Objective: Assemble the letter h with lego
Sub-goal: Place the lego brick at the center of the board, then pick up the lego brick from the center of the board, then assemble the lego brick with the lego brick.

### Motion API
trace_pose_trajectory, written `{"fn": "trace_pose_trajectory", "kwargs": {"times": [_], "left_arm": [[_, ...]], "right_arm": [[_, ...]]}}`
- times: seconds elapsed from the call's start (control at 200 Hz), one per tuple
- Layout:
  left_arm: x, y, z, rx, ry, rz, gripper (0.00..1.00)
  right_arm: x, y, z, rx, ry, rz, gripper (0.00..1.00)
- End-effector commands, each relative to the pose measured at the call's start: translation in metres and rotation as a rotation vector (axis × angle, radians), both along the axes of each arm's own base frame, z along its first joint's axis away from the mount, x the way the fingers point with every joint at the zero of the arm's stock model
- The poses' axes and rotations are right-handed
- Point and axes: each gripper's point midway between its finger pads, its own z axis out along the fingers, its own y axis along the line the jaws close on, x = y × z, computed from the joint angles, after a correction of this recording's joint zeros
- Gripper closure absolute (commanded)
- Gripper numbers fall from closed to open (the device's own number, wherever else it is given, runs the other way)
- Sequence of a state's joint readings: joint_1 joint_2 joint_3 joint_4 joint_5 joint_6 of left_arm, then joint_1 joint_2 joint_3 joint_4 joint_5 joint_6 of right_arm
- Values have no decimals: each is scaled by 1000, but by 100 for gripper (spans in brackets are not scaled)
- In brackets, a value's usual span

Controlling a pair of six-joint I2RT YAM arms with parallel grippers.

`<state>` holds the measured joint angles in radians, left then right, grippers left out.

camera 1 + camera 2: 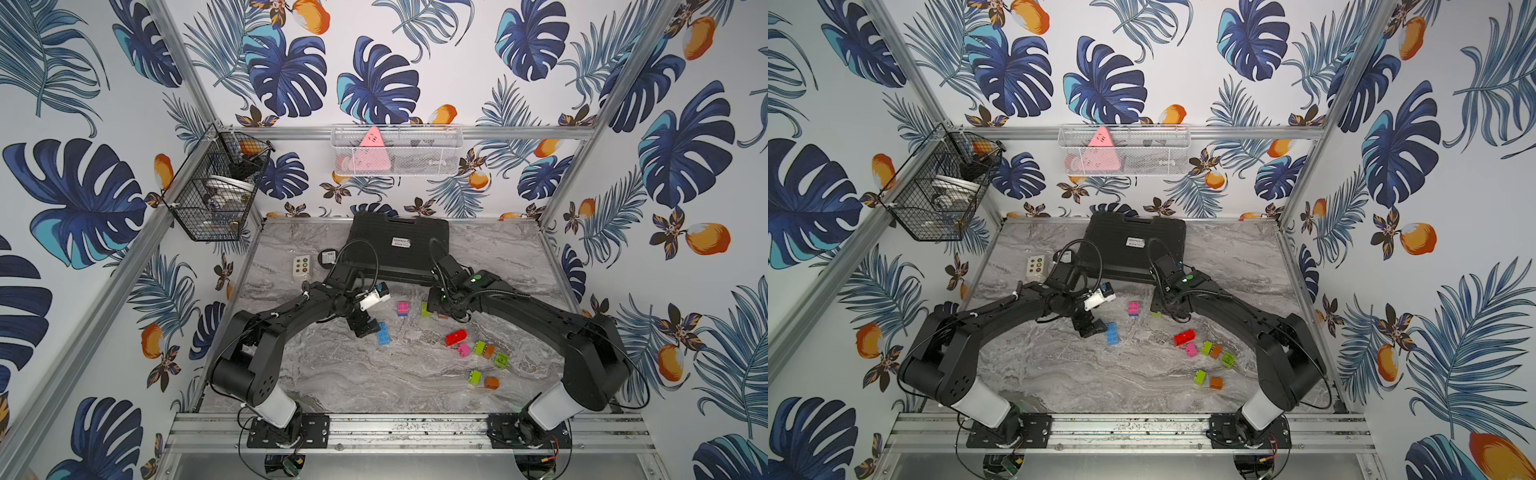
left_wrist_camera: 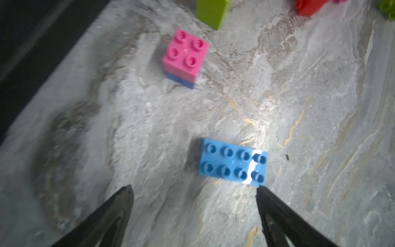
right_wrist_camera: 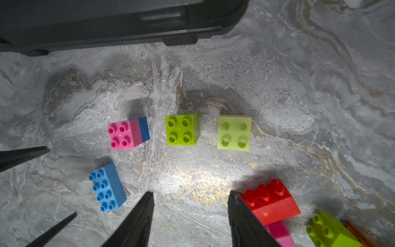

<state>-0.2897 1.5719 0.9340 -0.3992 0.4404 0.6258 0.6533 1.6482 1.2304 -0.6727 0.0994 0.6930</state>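
In a top view the left end effector [image 1: 365, 329] hangs over the middle of the bench [image 1: 332, 382], just beside the long blue brick [image 1: 383, 333]. The other lego [image 1: 482, 351] lies nearer the right edge.

In the left wrist view its jaws stand wide and empty, one fingertip [image 2: 264, 193] at the brick's corner.

In the right wrist view the right end effector [image 3: 191, 193] is parted and empty, with the red brick [image 3: 271, 201] beside one finger.
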Motion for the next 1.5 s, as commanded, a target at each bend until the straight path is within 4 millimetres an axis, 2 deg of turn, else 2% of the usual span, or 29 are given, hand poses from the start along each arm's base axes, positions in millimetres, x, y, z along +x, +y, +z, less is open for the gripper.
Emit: {"fn": "trace_pose_trajectory", "kwargs": {"times": [0.0,0.255,0.296,0.311,0.371,0.516,0.601,0.791,0.867,0.987,1.092,1.232,1.383,1.408,1.498], "left_arm": [[-8,17,7,-26,16,36,3],[3,79,13,-101,15,251,2],[4,85,11,-106,15,279,2],[7,95,11,-108,9,308,2],[11,110,4,-98,0,375,2],[26,151,-7,12,-60,588,1],[27,160,2,3,-111,623,1],[26,167,7,-1,-150,638,1],[26,168,5,2,-136,639,1],[25,176,4,10,-135,665,1],[24,177,6,-4,-136,667,1],[25,184,7,-9,-139,694,1],[24,196,8,-33,-124,729,1],[24,198,8,-34,-122,736,1],[21,213,2,-11,-132,771,1]], "right_arm": [[4,4,-11,-45,40,40,41],[22,4,-41,-150,73,54,41],[24,8,-46,-149,79,67,41],[25,8,-48,-151,81,70,41],[28,8,-55,-165,84,68,42],[39,13,-68,-175,97,60,45],[40,18,-76,-156,110,63,52],[39,18,-76,-162,113,58,67],[37,16,-67,-160,106,54,69],[31,22,-41,-128,76,77,70],[25,40,-15,-89,48,133,70],[8,90,3,-68,27,284,68],[-15,134,5,-119,17,393,68],[-18,139,-7,-137,35,406,68],[-20,148,-17,-141,45,419,68]]}}
